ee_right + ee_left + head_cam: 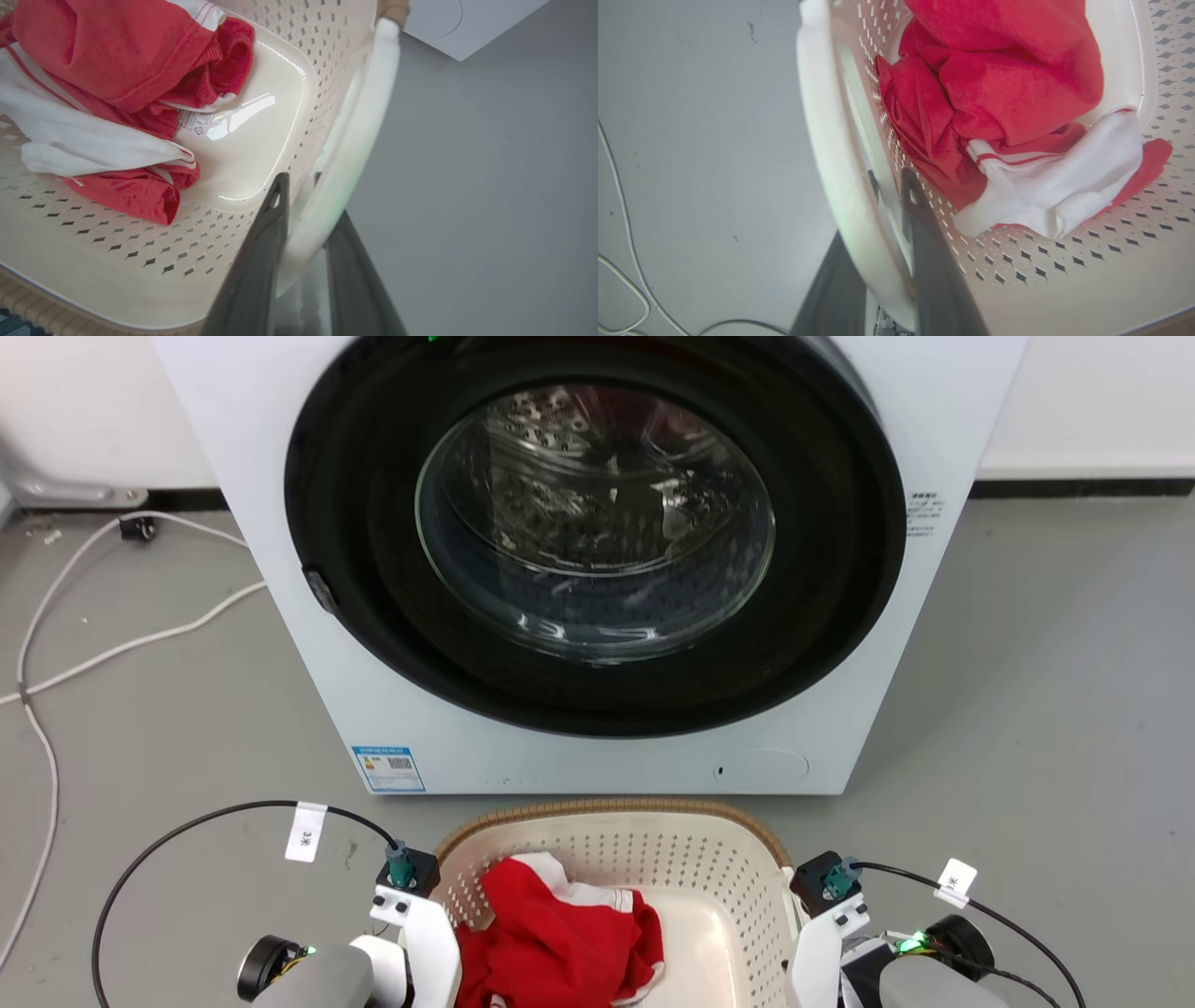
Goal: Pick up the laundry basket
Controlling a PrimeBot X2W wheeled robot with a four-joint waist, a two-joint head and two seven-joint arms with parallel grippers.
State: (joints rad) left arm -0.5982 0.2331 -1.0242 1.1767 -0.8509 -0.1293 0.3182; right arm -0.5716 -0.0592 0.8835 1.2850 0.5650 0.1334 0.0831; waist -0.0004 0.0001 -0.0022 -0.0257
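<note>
Dark fingers (924,261) of the left gripper (873,210) are closed on the white loop handle (822,140) at the left side of the laundry basket (653,859), one finger outside the loop and the other inside against the perforated wall. White cords (140,639) trail over the grey floor (1027,709) further left. The basket sits between the two arms, right in front of the white washer (597,765), whose round glass door is shut. From where I stand I cannot tell whether the basket's base is touching the floor. A crumpled red and white garment (560,933) lies in its left half, leaving the glossy bottom bare on the right. On the right side, the right gripper (300,186) pinches the other loop handle (369,107) the same way, one finger inside the basket, one outside, with the handle squeezed between them.
</note>
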